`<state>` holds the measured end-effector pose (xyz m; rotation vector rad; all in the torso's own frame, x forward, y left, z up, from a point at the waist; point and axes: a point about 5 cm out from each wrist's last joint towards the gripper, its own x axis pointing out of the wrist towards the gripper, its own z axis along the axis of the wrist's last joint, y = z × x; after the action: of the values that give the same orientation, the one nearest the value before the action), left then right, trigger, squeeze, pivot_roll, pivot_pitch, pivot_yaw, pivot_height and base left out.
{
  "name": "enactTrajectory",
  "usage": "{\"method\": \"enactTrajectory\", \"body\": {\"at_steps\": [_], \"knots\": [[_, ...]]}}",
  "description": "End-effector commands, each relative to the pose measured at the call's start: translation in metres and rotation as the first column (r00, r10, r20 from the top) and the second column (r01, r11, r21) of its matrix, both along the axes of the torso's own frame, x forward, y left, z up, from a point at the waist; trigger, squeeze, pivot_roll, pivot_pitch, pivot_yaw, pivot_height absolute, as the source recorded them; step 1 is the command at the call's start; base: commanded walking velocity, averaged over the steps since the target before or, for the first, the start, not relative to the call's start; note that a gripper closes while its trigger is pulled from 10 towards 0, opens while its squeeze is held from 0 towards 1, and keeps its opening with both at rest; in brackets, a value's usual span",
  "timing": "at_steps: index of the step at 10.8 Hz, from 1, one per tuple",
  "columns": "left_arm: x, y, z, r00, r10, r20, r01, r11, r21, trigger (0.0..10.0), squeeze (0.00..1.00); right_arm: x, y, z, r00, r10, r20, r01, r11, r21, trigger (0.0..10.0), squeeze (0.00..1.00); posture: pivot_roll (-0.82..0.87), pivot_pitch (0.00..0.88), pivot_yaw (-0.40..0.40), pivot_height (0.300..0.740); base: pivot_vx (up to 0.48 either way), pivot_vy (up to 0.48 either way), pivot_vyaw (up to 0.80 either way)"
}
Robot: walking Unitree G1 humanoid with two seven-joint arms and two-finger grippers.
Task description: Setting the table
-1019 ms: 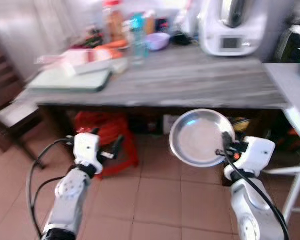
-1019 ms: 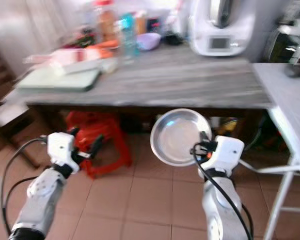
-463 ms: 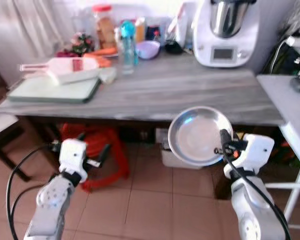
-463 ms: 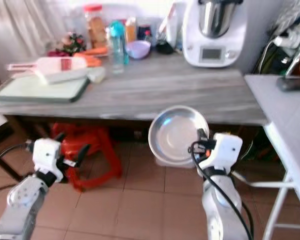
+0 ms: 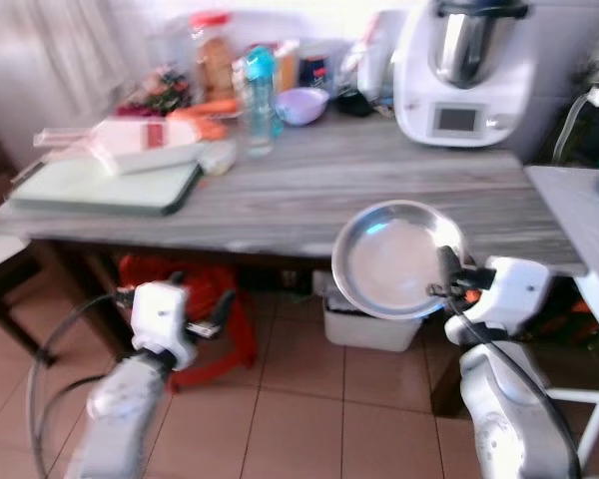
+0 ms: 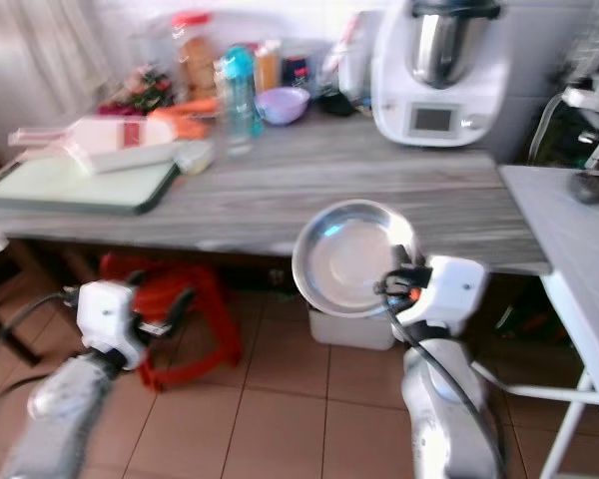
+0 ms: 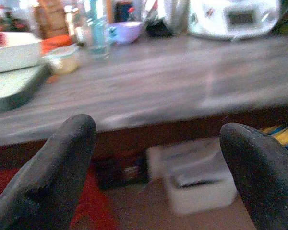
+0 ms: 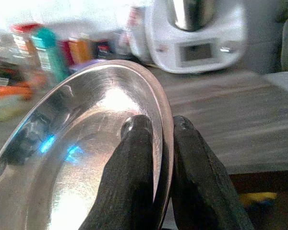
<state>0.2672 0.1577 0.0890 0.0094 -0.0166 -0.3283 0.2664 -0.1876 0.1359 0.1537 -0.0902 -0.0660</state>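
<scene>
- Gripping a steel plate (image 5: 397, 259) by its rim, the right gripper (image 5: 447, 271) is holding it tilted up at the grey table's (image 5: 379, 190) front edge.
- Left gripper (image 5: 218, 309) is hanging low by the red stool (image 5: 195, 284), fingers (image 7: 53, 177) spread, carrying nothing.

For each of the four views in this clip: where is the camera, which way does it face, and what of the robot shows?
Left eye and right eye views: on the head, looking forward and down at the wooden table; both arms show, the right claw gripping a steel plate.
Left wrist view: along the open left claw, facing the table edge.
Right wrist view: along the right claw's fingers pinching the plate rim.
Shared: the white kitchen machine appears in all.
</scene>
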Motion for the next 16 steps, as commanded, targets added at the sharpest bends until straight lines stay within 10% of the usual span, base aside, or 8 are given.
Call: {"method": "enactTrajectory", "body": {"at_steps": [1,16], "knots": [[0.003,0.006,0.002,1.000,0.031,0.005,-0.031,0.999,0.009,10.0,0.00,0.005,0.007,0.002,1.000,0.021,0.007,-0.021,1.000,0.016,10.0,0.00,-0.01,0.000,0.020,0.740,0.259,0.000,0.00],[-0.002,-0.008,-0.003,0.997,-0.083,0.000,0.083,0.997,0.006,10.0,0.00,0.006,0.015,-0.004,1.000,-0.002,0.027,0.000,0.997,0.071,10.0,0.00,-0.02,0.000,0.059,0.740,0.256,0.000,0.00]]}}
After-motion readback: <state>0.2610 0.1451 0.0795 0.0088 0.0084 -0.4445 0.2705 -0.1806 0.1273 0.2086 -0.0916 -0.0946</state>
